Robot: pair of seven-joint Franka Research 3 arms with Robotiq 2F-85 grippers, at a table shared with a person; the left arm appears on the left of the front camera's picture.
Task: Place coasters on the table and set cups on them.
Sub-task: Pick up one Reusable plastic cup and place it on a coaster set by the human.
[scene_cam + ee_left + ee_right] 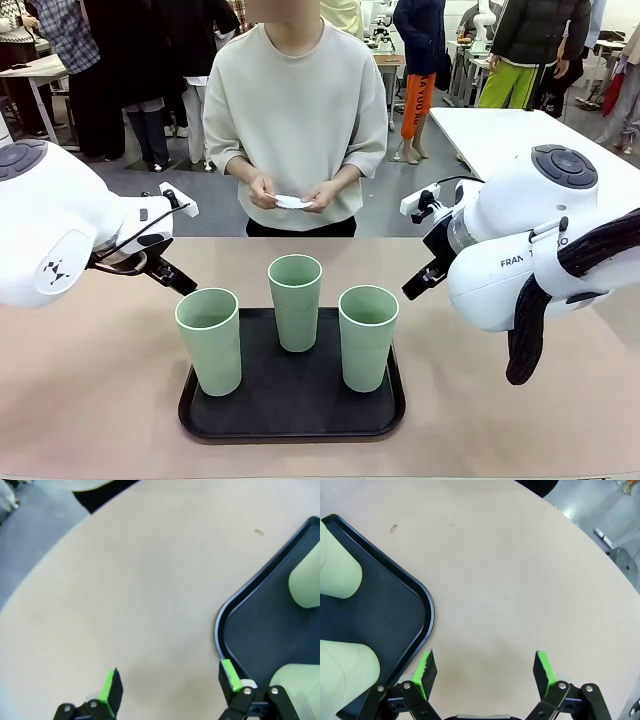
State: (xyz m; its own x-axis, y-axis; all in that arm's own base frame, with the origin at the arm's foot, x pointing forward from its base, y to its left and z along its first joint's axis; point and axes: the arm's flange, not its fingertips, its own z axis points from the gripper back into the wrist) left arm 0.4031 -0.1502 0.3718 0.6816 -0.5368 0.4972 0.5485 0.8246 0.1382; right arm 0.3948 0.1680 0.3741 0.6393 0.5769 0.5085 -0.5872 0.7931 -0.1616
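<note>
Three mint-green cups stand on a black tray (290,415): the left cup (210,340), the middle cup (295,300) and the right cup (367,335). Across the table (90,400) a person holds white coasters (292,202) in both hands at waist height. My left gripper (172,274) hovers open to the left of the tray, with nothing between its fingers (169,674). Right of the tray my right gripper (422,281) is open too, over bare tabletop (485,660). The tray's corner (232,625) and two cups (305,585) (295,685) lie beside the left fingers.
The right wrist view shows the tray's rounded corner (417,605) and two cups (337,570) (347,675) left of the fingers. A white table (500,130) stands at the back right. Other people stand farther off behind the person.
</note>
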